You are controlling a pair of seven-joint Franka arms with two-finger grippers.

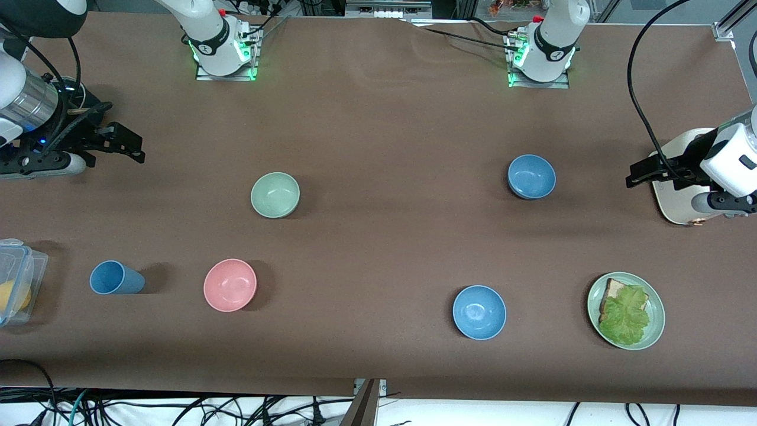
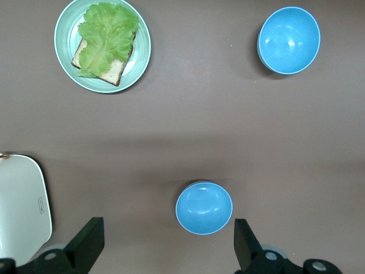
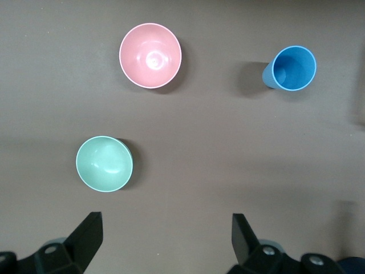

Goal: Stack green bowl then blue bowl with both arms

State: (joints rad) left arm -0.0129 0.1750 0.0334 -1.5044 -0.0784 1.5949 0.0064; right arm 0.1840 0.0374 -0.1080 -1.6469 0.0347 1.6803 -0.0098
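Brown table point(image 1: 378, 248) – green bowl point(image 1: 275, 194), blue bowl point(image 1: 531, 176) well apart; left end effector point(image 1: 636, 174), right end effector point(image 1: 133, 148) spread, empty.

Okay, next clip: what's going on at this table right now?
Nothing is being handled yet. Both arms wait with open, empty grippers: the right gripper at its end of the table, the left gripper over a white board. The green bowl and the blue bowl sit apart and unstacked on the table.
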